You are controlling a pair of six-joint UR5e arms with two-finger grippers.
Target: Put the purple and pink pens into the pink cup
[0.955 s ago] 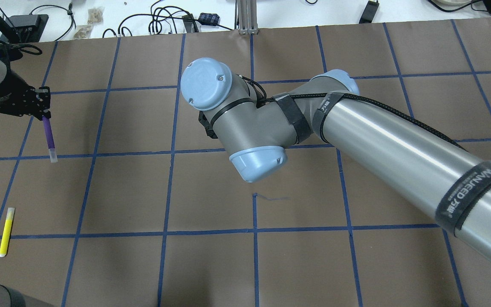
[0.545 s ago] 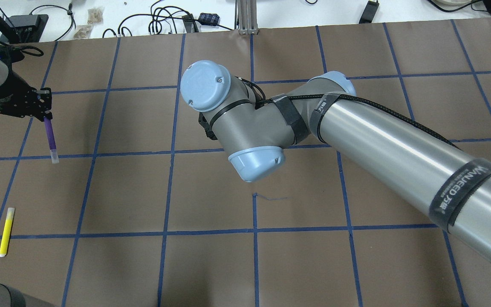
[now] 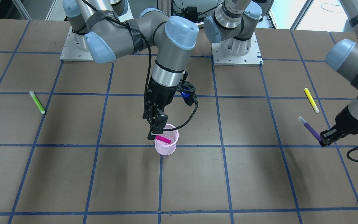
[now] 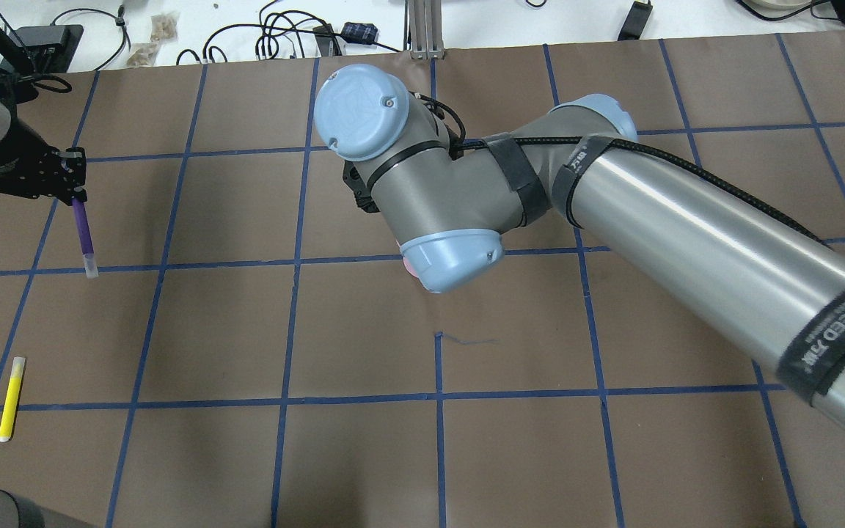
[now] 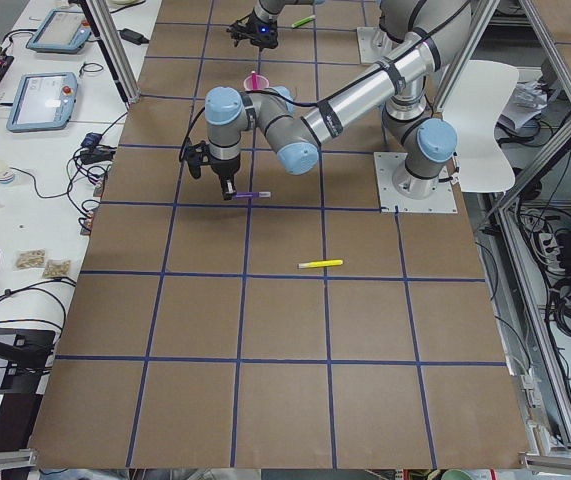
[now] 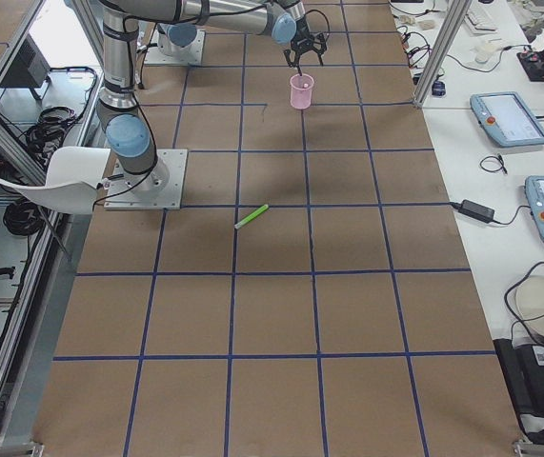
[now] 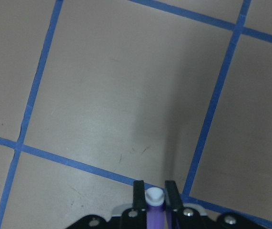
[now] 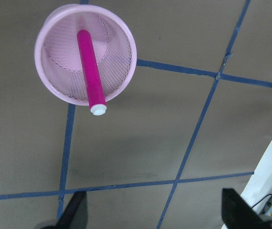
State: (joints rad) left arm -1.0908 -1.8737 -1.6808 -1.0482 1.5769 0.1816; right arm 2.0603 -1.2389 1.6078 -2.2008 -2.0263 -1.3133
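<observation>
The pink mesh cup [image 3: 166, 148] stands near the table's middle with the pink pen [image 3: 162, 139] leaning inside it, its white end over the rim. In the right wrist view the cup [image 8: 121, 62] and the pen [image 8: 90, 71] lie below. My right gripper [image 3: 155, 129] hangs open and empty just above the cup. My left gripper [image 3: 325, 140] is shut on the purple pen [image 3: 310, 129] and holds it tilted above the table, far from the cup. The purple pen also shows in the overhead view [image 4: 83, 231] and between the fingers in the left wrist view [image 7: 154, 210].
A yellow pen [image 3: 311, 99] lies on the table near my left gripper. A green pen [image 3: 37, 102] lies on the table on my right side. The table is brown paper with blue tape lines; cables lie along its far edge.
My right arm's wrist has shifted away from the robot in the overhead view, and a bit of the pink cup now shows beneath it. My left gripper with the purple pen has barely moved.
</observation>
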